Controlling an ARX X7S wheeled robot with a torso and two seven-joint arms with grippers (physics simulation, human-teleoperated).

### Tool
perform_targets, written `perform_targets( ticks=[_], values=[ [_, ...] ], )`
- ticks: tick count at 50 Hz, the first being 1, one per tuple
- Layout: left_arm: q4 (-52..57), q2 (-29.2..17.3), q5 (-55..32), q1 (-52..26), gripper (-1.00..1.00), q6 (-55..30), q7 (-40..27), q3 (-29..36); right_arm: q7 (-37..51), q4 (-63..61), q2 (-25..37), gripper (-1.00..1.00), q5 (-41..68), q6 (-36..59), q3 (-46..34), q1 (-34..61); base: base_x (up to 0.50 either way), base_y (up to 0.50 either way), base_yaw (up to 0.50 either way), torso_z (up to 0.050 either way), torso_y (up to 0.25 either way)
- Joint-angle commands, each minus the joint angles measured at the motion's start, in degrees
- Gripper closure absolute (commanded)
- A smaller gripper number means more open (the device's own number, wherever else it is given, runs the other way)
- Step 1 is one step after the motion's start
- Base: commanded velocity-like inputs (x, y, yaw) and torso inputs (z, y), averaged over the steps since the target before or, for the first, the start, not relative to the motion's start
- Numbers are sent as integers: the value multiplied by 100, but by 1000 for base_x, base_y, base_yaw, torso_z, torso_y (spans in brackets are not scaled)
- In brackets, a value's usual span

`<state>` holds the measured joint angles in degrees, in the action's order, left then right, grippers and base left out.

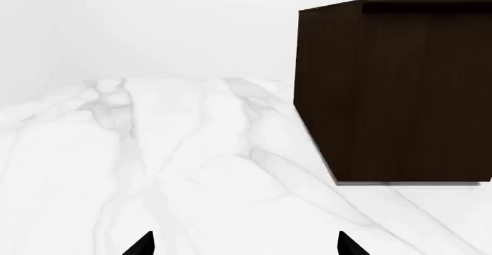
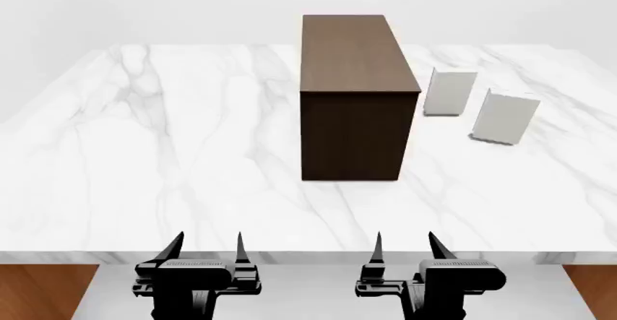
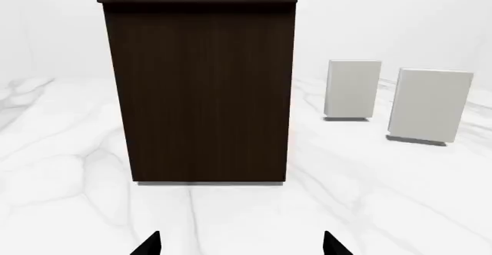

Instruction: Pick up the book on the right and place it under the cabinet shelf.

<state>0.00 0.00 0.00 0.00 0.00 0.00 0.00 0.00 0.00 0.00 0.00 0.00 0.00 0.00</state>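
Observation:
Two pale grey-white books stand upright on the marble table to the right of the cabinet shelf point(image 2: 349, 96). The book on the right point(image 2: 505, 118) point(image 3: 430, 105) is the nearer one; the other book point(image 2: 449, 93) point(image 3: 353, 88) stands closer to the cabinet. The dark brown cabinet shelf point(image 3: 201, 88) point(image 1: 396, 91) runs lengthwise away from me, its dark end face toward me. My left gripper point(image 2: 207, 251) point(image 1: 246, 244) and right gripper point(image 2: 405, 249) point(image 3: 241, 244) hover at the table's near edge, both open and empty, well short of the books.
The white marble table point(image 2: 173, 161) stretches wide to the left of the cabinet. Its front edge point(image 2: 308, 257) lies just under my grippers, with brown floor at both lower corners. A plain white wall stands behind.

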Motion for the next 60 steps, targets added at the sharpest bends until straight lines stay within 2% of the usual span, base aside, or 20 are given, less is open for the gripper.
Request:
perform_targets(
  ticks=[1,10,60],
  values=[
    [-9,-91,-90,-7,-100,2,-105,106,109,2,94,-100,73,-9,-120,1,0,0,0,0,0],
    [-52,-242,-258,-25,-100,5,-281,292,274,-13,259,-100,186,35,-316,9,0,-26,0,0,0],
    [-132,-597,-720,-75,-100,26,-660,708,680,-12,610,-100,569,34,-727,41,0,-288,0,0,0]
  ],
)
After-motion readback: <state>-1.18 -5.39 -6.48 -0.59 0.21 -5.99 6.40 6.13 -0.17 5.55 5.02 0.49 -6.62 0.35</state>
